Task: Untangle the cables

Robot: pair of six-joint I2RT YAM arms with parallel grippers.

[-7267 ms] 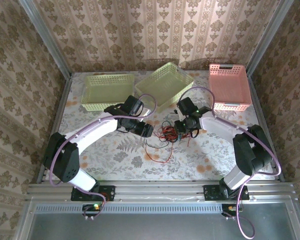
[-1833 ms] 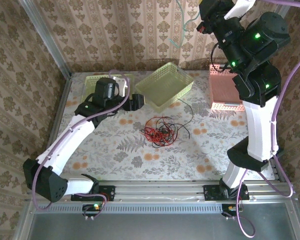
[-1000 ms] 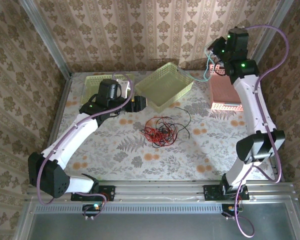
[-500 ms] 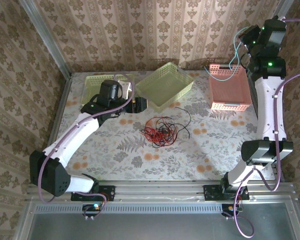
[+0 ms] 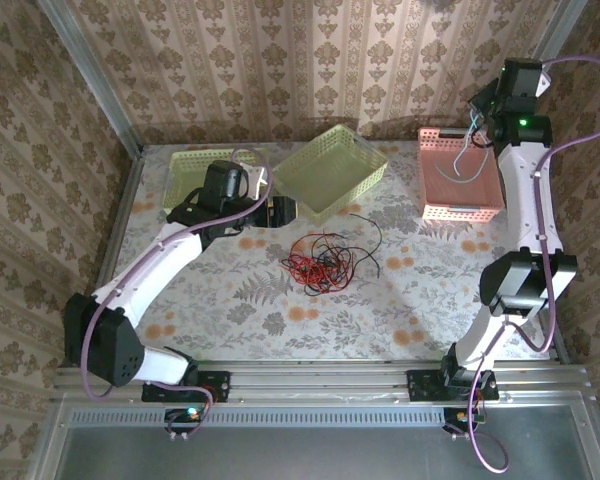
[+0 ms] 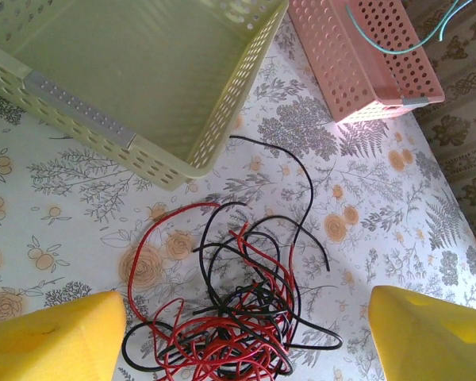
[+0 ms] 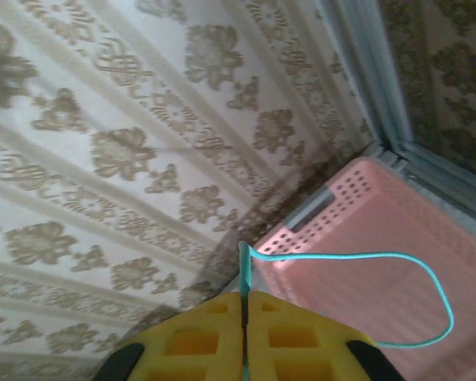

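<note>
Baskets line the far side of the counter (image 5: 410, 290): at the far left a pale green basket (image 5: 192, 172) sits flat, partly behind my left arm. My left gripper (image 5: 280, 210) hangs just beside the near corner of the angled green basket (image 5: 330, 165), which sits flat, and its jaws are spread wide with nothing between them; in my left wrist view a yellow pad sits at each lower corner. Between those pads, on the flowered cloth, lie the cables (image 6: 230, 333), a loose snarl of red and black wires near the angled basket. One black strand arcs out of the heap toward the right.

Further right stands the pink basket (image 5: 440, 190). My right arm rises tall above it, and my right gripper (image 7: 243, 305) is pinched tight on a teal cable (image 7: 341, 255), whose end rises from the seam between the yellow pads. The rest loops out and droops into the pink basket, well apart from the heap.
</note>
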